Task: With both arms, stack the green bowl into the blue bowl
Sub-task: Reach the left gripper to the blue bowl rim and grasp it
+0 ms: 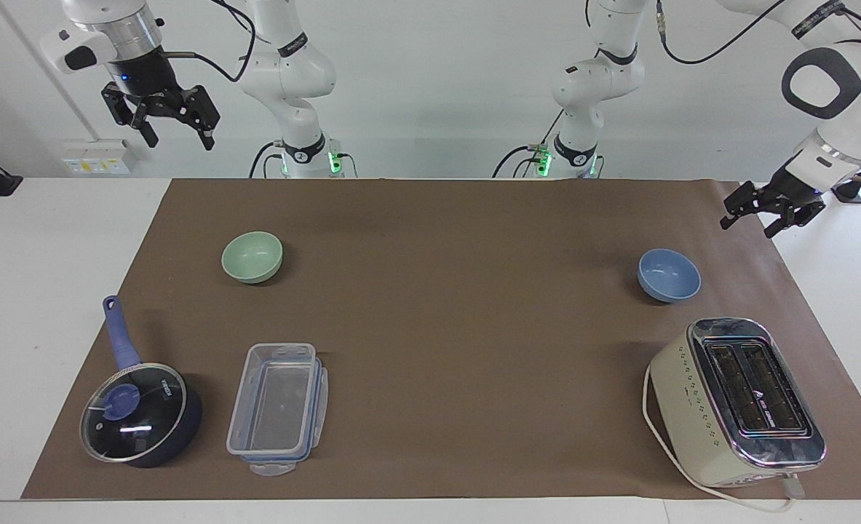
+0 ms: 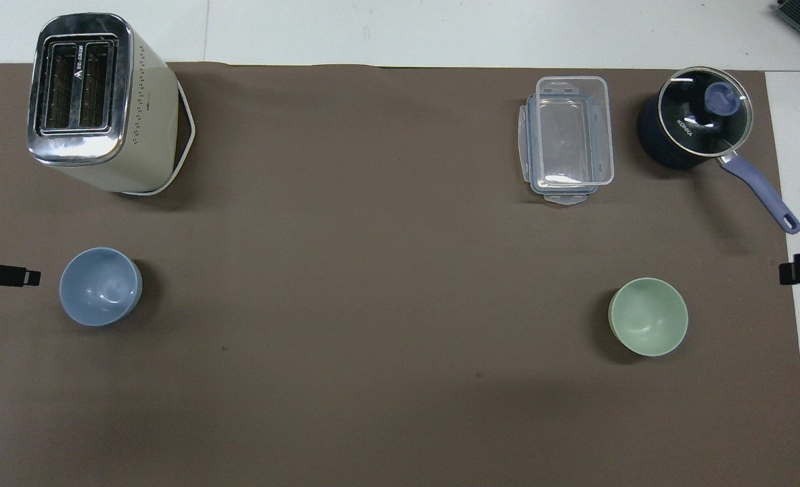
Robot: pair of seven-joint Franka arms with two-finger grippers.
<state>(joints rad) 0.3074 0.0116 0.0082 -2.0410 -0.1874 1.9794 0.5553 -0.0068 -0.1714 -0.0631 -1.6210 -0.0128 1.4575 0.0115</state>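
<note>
One green bowl [image 1: 252,256], one blue bowl [image 1: 668,274], two empty, spread pincers.

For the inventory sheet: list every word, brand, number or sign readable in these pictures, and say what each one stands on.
"KONKA": white print on the glass lid of the saucepan, read in the overhead view.
Triangle logo with a short brand word: on the toaster top between its slots; the letters are too blurred to read.
Dark ring marks: on the arm bases; too small to read.
The green bowl, blue bowl and plastic container show no text.
</note>
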